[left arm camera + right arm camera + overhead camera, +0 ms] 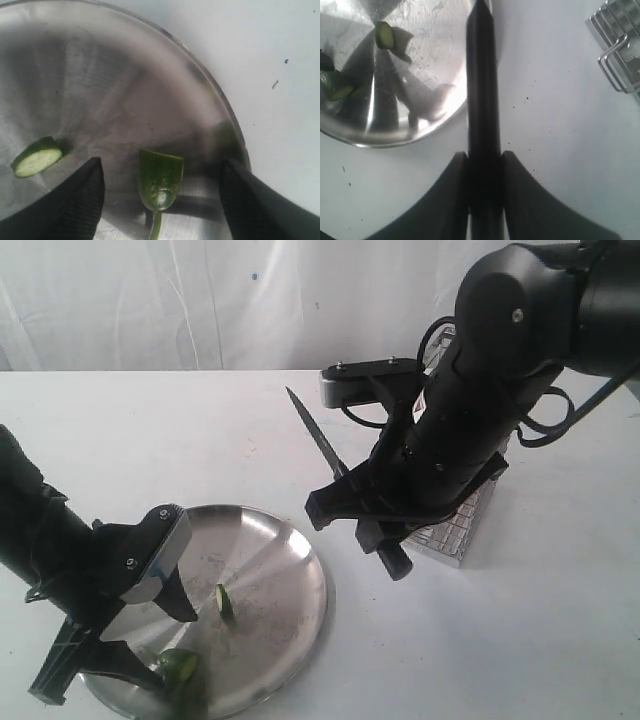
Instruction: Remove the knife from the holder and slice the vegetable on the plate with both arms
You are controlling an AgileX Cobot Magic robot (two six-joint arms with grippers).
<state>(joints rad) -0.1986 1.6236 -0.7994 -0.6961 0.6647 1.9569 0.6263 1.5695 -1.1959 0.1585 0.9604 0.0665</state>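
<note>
Your left gripper (162,202) stood with its jaws wide apart, low over the near part of the plate (125,75), and it held nothing. The vegetable (160,180) lay on the plate between the two black fingers (75,205), with bare metal showing on either side of it, so neither finger touched it. Its cut face pointed away from the wrist and its thin stem pointed back toward it. One slice (37,157), a green round with a pale centre, stood on its edge on the plate just beyond one fingertip and outside the gap between the fingers. Your right gripper (484,165) was clamped on the knife (482,100), its two fingers pressed against opposite sides of the black handle. In the exterior view the knife hung above the table to the right of the plate, tilted, with its dark blade rising up and away and the butt of its handle pointing down toward the near side. From the right wrist, the knife ran alongside the plate's rim, well apart from the vegetable and the slice. The holder (465,530) stood on the table just behind the right arm, which hid most of it.
</note>
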